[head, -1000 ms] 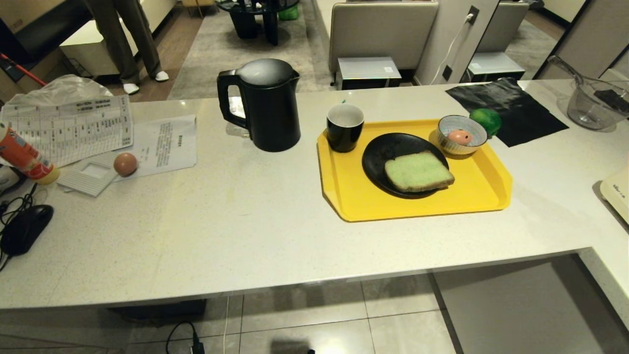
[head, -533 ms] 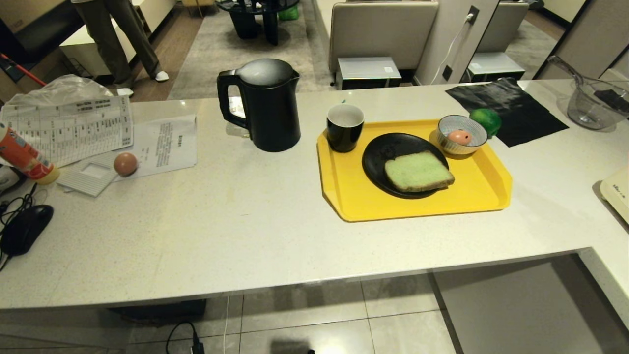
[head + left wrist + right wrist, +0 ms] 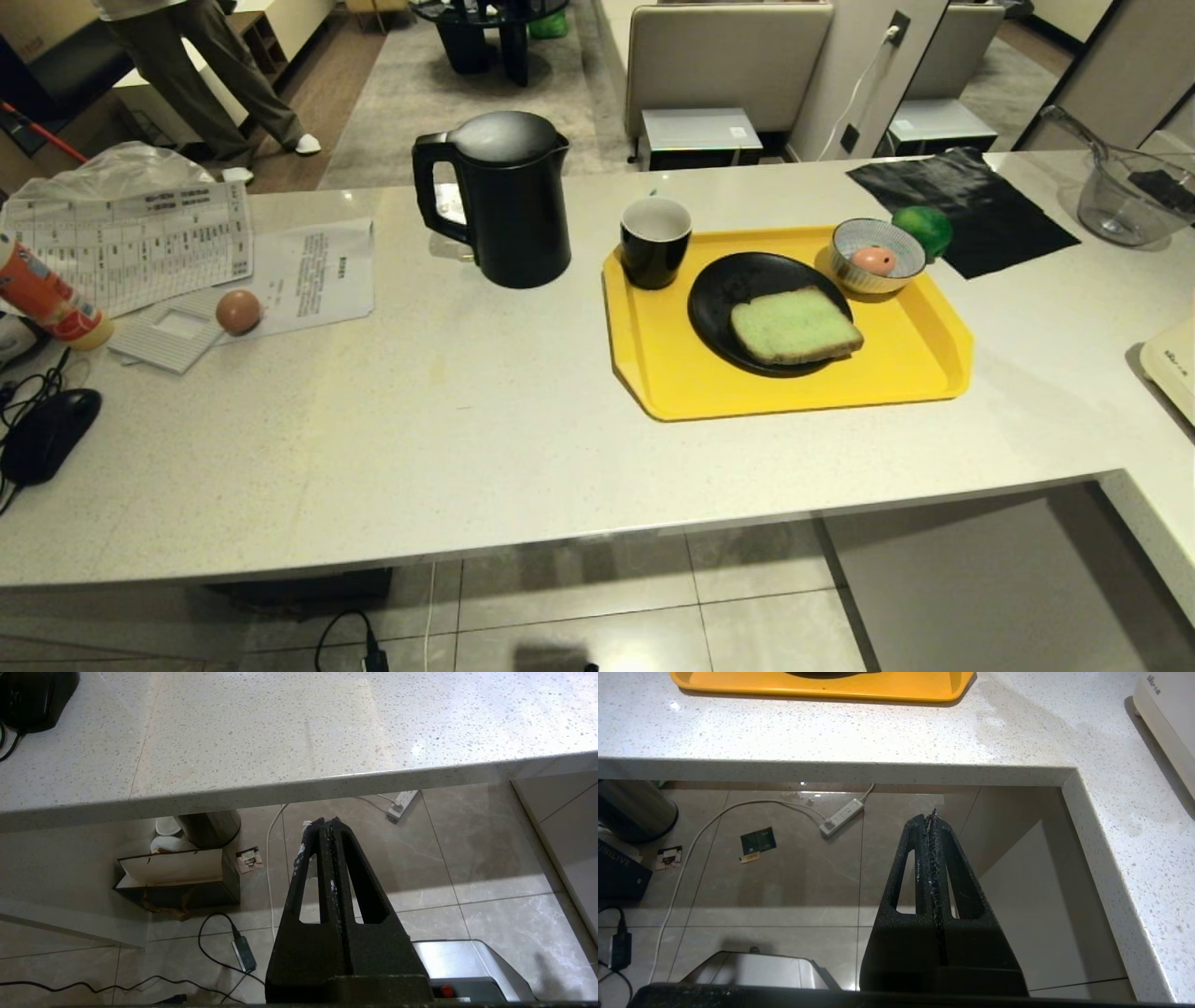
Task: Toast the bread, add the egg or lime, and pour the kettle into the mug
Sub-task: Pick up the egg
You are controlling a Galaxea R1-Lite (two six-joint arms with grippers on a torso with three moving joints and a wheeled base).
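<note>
Pale speckled tabletop point(image 3: 485, 411), bearing kettle point(image 3: 504, 201), yellow tray point(image 3: 924, 364), lime point(image 3: 924, 229), papers point(image 3: 131, 245), loose egg point(image 3: 239, 311), mouse point(image 3: 47, 434).

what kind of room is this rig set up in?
Likely a kitchen counter in an open-plan home or a mock-up of one: a pale stone countertop with a kettle and a breakfast tray, and a rug and sofa behind it.

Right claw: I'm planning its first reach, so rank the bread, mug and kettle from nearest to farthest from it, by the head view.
The right claw hangs shut below the counter edge, before the yellow tray.
1. bread, middle of the tray.
2. mug, tray's far left corner.
3. kettle, off the tray, farther left.
</note>
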